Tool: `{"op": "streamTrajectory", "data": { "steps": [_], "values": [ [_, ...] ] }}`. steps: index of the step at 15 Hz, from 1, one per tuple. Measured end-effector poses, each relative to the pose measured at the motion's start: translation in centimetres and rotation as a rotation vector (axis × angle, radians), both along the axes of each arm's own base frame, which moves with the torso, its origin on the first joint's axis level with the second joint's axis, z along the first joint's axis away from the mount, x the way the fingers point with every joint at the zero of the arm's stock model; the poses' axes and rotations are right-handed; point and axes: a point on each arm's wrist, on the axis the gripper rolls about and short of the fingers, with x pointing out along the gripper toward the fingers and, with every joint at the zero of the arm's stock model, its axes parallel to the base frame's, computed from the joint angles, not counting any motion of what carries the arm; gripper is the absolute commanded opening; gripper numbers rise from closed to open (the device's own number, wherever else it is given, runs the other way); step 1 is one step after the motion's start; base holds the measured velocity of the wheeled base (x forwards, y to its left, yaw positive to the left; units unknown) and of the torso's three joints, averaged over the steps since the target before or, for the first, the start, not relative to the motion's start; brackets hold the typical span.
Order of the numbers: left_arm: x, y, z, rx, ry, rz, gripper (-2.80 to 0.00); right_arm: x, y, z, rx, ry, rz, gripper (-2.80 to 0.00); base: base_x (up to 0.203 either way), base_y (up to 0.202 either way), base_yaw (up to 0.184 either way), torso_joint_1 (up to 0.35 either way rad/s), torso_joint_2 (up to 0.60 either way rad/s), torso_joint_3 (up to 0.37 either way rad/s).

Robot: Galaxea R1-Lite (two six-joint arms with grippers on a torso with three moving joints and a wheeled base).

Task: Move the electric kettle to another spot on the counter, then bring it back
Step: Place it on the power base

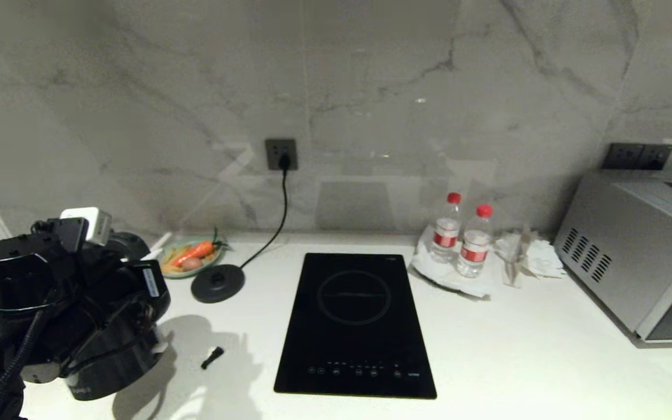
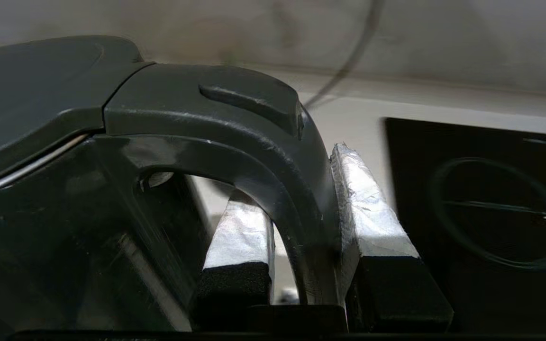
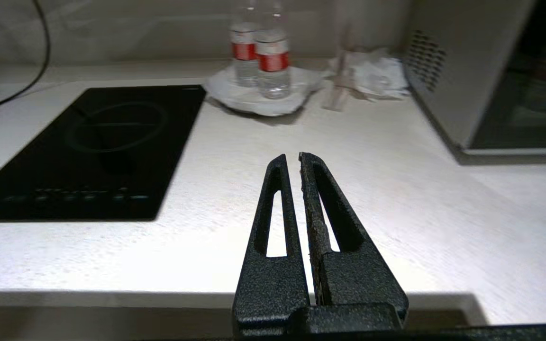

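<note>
We see the left gripper (image 2: 304,237) with its 2 foil-wrapped fingers (image 2: 372,213) pinching the loop handle of the glossy black electric kettle (image 2: 64,199) near the white speckled stone counter's (image 1: 517,361) front-left edge, so slippage could swing it onto the flat round black corded base disc (image 1: 217,283).

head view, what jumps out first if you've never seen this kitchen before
The black kettle at the near left of the white counter draws the eye first, held by its handle in the left pincer, away from its round base further back. Next comes the black hob set into the middle, with two red-capped bottles and a silver microwave to its right.
</note>
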Motion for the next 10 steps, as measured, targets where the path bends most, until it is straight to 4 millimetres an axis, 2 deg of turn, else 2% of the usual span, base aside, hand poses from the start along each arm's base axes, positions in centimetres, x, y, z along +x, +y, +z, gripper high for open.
{"op": "streamTrajectory", "data": {
  "steps": [6,10],
  "values": [
    [-0.08,-0.19,0.11,-0.004,-0.004,-0.005,-2.8,0.0,0.0,-0.01,0.0,0.001,0.0,-2.8,0.012,0.0,-0.002,0.0,0.0,0.0],
    [-0.08,-0.26,0.08,-0.004,-0.003,-0.009,-2.8,0.0,0.0,-0.01,0.0,0.001,0.0,-2.8,0.187,0.0,0.001,0.003,0.0,0.006]
  ]
}}
